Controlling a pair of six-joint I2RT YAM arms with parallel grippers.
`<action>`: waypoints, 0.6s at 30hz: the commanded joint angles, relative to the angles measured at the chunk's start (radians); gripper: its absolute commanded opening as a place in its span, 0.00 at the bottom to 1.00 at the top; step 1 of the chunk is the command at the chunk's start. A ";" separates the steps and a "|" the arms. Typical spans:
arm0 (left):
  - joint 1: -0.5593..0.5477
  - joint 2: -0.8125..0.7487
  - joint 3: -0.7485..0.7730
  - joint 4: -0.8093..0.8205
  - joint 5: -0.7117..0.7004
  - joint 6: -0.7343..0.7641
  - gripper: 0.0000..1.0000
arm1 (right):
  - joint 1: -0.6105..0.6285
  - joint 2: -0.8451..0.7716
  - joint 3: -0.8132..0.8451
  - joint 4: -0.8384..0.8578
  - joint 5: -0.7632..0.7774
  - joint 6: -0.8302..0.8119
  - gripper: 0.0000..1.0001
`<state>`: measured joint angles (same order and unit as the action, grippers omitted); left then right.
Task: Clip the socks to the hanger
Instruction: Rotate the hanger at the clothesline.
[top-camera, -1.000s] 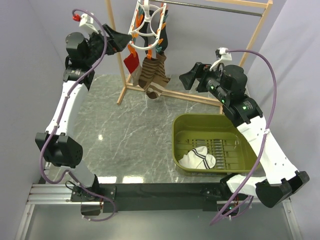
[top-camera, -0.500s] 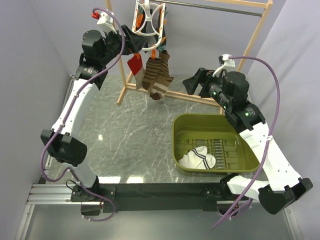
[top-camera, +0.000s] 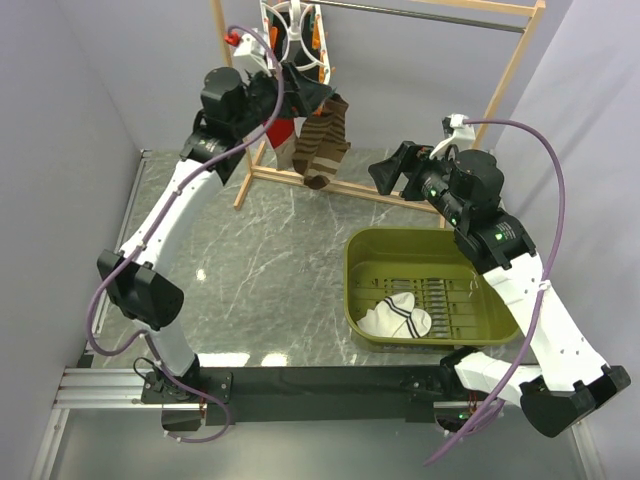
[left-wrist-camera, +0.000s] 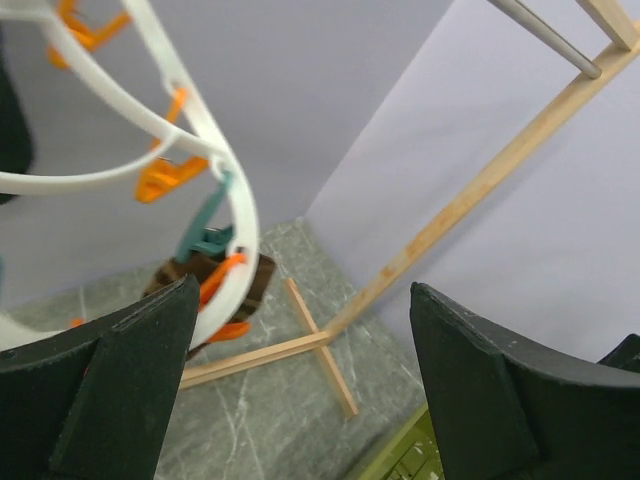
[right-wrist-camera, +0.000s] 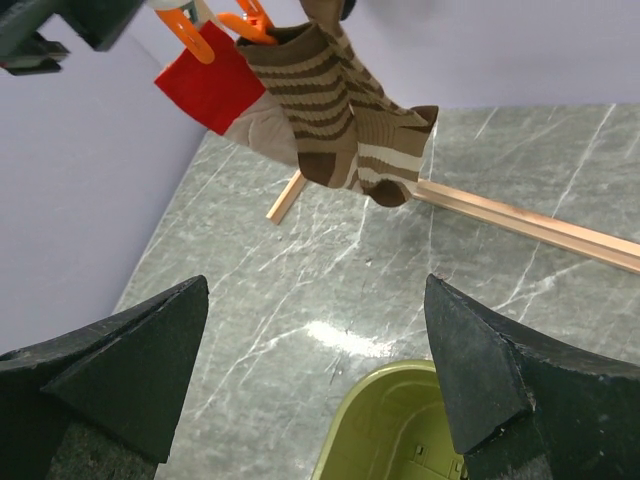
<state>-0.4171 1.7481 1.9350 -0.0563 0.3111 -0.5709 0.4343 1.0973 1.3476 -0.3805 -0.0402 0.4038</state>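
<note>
Left jaws spread wide and empty, I hang just beside the white plastic oval drying hanger (left-wrist-camera: 243, 235) with its orange and teal clips. My right jaws, equally agape and holding nothing, hover lower, to the hanger's right, over the grey marble desk (top-camera: 270, 270). The two short white dark-striped socks (top-camera: 397, 317) lie well apart from the hanger, inside an olive-green plastic tub (top-camera: 405, 234). Brown striped socks (top-camera: 325, 135) dangle from the hanger's clips.
</note>
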 joint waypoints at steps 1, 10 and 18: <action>-0.041 0.036 0.068 0.049 -0.056 -0.017 0.92 | 0.006 -0.020 0.001 0.043 0.019 0.004 0.94; -0.042 -0.096 0.113 -0.046 -0.156 0.023 0.95 | 0.006 -0.007 0.019 0.045 0.022 0.003 0.94; 0.150 -0.170 0.058 -0.137 -0.169 -0.079 0.95 | 0.006 0.027 0.050 0.057 -0.029 -0.025 0.94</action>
<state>-0.3264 1.6009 2.0140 -0.1871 0.1703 -0.6067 0.4343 1.1103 1.3491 -0.3672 -0.0441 0.3992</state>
